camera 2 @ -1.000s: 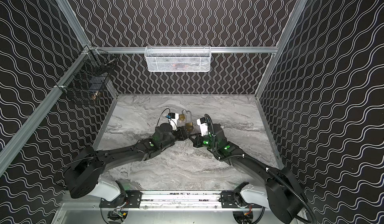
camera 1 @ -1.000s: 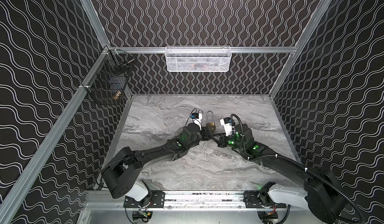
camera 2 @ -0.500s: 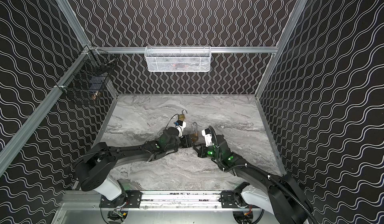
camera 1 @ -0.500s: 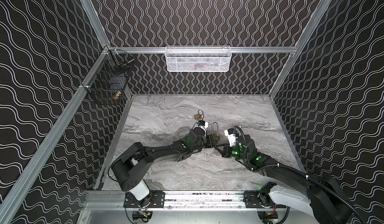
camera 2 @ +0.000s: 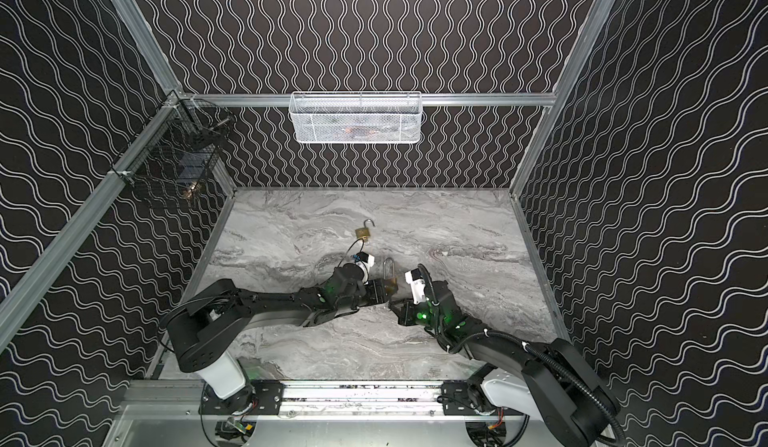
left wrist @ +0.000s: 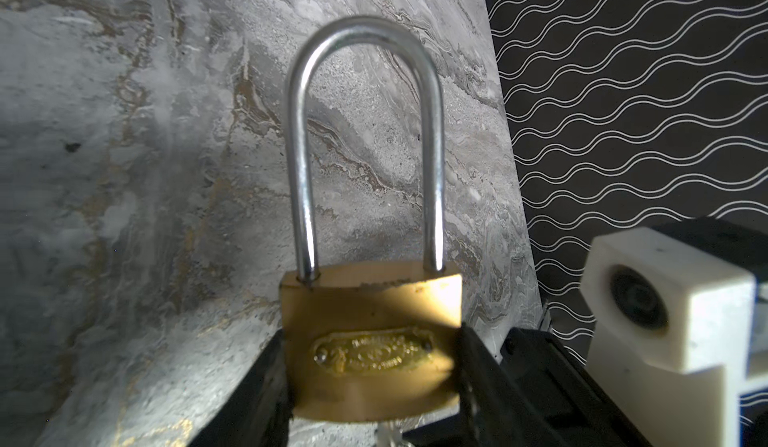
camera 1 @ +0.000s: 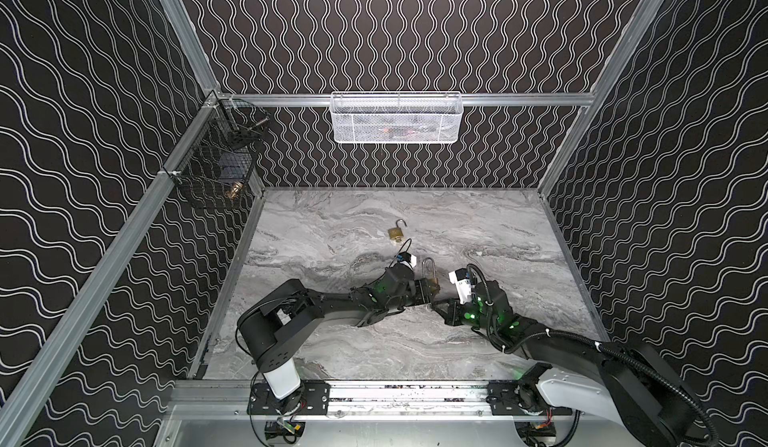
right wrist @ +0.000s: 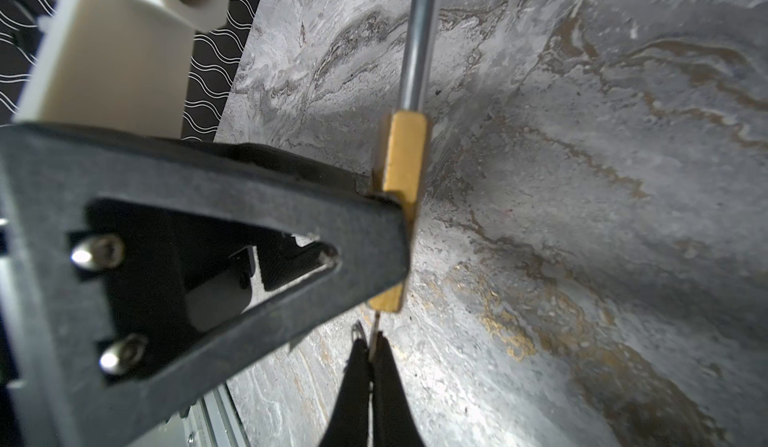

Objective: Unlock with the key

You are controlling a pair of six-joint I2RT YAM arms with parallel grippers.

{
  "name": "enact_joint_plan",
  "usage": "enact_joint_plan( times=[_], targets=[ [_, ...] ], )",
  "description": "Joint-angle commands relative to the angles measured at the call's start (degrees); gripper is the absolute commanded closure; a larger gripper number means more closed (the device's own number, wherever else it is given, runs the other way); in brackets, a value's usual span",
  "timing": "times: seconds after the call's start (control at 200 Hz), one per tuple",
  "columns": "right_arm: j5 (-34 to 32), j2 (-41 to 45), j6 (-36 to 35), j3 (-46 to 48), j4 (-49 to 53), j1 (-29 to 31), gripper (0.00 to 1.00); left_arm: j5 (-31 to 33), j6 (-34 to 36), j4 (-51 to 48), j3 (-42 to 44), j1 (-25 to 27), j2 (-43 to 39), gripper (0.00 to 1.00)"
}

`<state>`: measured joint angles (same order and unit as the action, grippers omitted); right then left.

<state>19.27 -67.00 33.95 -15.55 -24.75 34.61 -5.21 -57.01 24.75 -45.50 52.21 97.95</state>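
the left gripper (left wrist: 372,349) is clamped across the brass body of the padlock (left wrist: 370,299), holding it over the middle of the bench (camera 1: 332,237), a little toward the front edge. the right gripper (right wrist: 371,357) is closed tight on the key (right wrist: 376,330), and the thin blade runs up into the underside of the lock.

from here i'd say the step is seating and turning the key. it looks best to keep the blade in line with the lock body, push it fully home before any twist, and let the left side hold firm so the body doesn't roll with the turn. the shackle (left wrist: 365,29) needs free room beyond it to spring out. both its legs sit down in the body, so i judge it locked.

the keyhole is hidden behind the lock's edge and a left finger (right wrist: 249,224), so i can't tell how deep the blade sits. the key's head is buried between the right fingers. in both top views the key is too small to pick out.

a second padlock (camera 1: 397,233), its shackle swung open, lies nearer the back edge.
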Motion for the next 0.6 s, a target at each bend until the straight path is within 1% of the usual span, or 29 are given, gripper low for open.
enact_joint_plan(
  times=[0.0,0.18,0.315,0.45,0.596],
  targets=[
    [-7.7,-0.4,0.3,-2.0,-10.1,-0.3,1.0,1.8,2.3,-12.2,-0.2,0.1,0.8,0.82],
    [-7.8,-1.1,-0.5,-4.5,-8.8,-0.3,1.0,1.3,2.5,-12.7,-1.1,0.3,1.7,0.82],
    [-4.8,-1.5,-2.0,-3.6,-10.7,-0.3,1.0,0.7,4.0,-11.4,-1.2,0.3,0.8,0.81],
    [-1.7,-0.4,-4.0,-0.5,-14.9,-0.3,1.0,0.4,6.3,-10.3,-0.6,0.3,-0.3,0.75],
    [-1.2,1.2,-5.4,1.0,-15.8,-0.2,1.0,-1.4,8.5,-8.0,0.6,0.3,-0.8,0.7]
  ],
)
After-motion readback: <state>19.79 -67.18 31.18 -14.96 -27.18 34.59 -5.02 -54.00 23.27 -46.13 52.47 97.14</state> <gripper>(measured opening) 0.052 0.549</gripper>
